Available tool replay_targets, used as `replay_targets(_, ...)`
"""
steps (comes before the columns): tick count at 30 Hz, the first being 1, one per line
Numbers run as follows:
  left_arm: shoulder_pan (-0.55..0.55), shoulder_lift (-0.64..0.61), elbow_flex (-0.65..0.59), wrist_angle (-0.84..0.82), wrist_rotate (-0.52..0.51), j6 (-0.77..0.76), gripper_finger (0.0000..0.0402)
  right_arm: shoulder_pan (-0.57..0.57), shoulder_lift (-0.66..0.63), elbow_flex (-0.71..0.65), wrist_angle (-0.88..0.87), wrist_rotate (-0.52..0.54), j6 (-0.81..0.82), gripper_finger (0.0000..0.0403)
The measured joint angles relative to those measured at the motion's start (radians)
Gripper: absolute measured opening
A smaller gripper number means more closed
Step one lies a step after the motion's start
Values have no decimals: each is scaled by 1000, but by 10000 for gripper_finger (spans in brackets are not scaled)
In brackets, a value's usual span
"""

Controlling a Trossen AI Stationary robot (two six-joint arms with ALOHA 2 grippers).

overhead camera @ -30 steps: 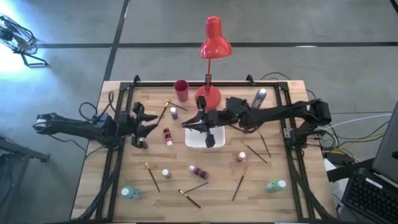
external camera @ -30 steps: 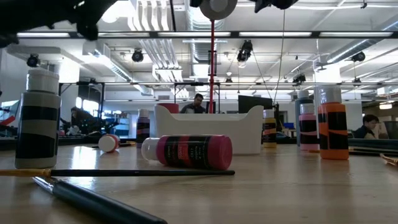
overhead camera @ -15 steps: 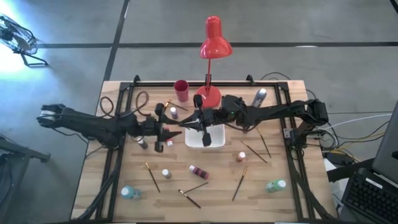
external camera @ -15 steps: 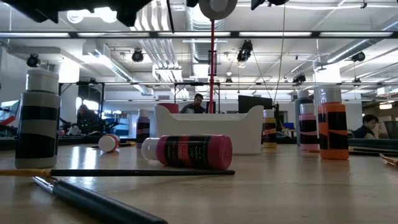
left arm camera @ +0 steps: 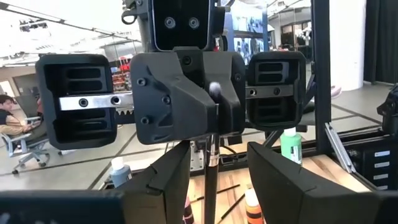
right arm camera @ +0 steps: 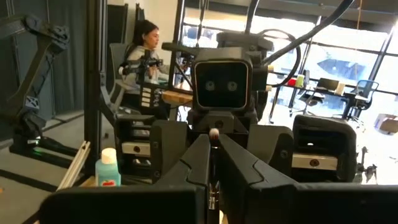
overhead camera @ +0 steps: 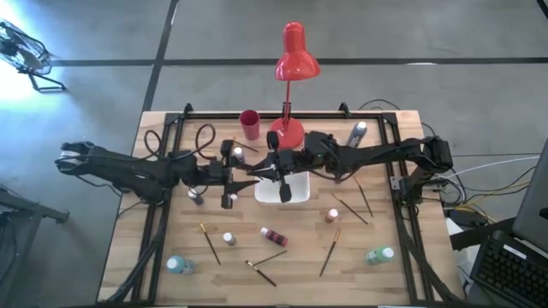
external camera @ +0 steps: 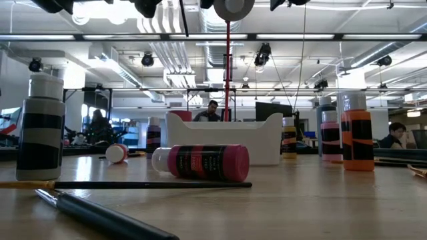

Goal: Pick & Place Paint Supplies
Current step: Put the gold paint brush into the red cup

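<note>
My right gripper (overhead camera: 259, 172) hangs level over the left end of the white tray (overhead camera: 284, 193), shut on a thin paint brush (right arm camera: 212, 155). The brush stands upright in front of my left gripper (overhead camera: 233, 178). The left gripper faces it at the same height and is open. Its two fingers (left arm camera: 171, 174) stand on either side of the brush's shaft (left arm camera: 210, 180) without touching it. Small paint bottles, such as a pink one (external camera: 203, 162) lying on its side, and other brushes (overhead camera: 210, 242) rest on the wooden table. My right gripper pinches the brush's shaft (right arm camera: 212, 186) between its two shut fingers. The fingers come level from the table's right side and lie across the brush. The brush's handle hangs down below the fingertips. It is lifted clear, roughly upright above the table.
A red desk lamp (overhead camera: 291, 60) and a red cup (overhead camera: 249, 124) stand at the far edge behind the grippers. Bottles (overhead camera: 379, 254) and brushes (overhead camera: 330, 251) are scattered over the near half of the table. A black frame (overhead camera: 158, 214) runs along both sides.
My left gripper has risen and gone toward the table's right, up to my right gripper, rolling a little as it went. Its open fingers now stand around the brush. My right gripper and the brush have kept still.
</note>
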Motion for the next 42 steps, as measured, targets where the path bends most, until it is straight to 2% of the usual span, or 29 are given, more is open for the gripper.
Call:
replay_targets(5, 5, -16, 0, -12, -4, -2, 159, 0, 0, 0, 3, 1, -3, 13)
replay_targets(9, 5, -16, 0, -14, -17, -1, 136, 0, 0, 0, 1, 1, -3, 13)
replay_targets(19, 14, -16, 0, -10, -49, -1, 20, -2, 0, 0, 0, 7, -3, 13)
replay_targets(25, 14, -16, 5, -32, -51, -16, 19, -2, -7, 0, -25, 8, 19, 17)
replay_targets(32, 16, -36, 9, -63, -67, -25, 19, -14, -125, -1, -281, 13, 24, 87)
replay_targets(35, 19, -42, 9, -91, -119, -14, 19, -15, -201, -1, -451, 17, 4, 120)
replay_targets(38, 44, -46, 9, -103, -199, 20, 19, -15, -274, -4, -606, 58, 15, 141)
replay_targets(42, 130, -45, 9, -125, -210, 28, 19, -15, -368, -52, -718, 162, 53, 151)
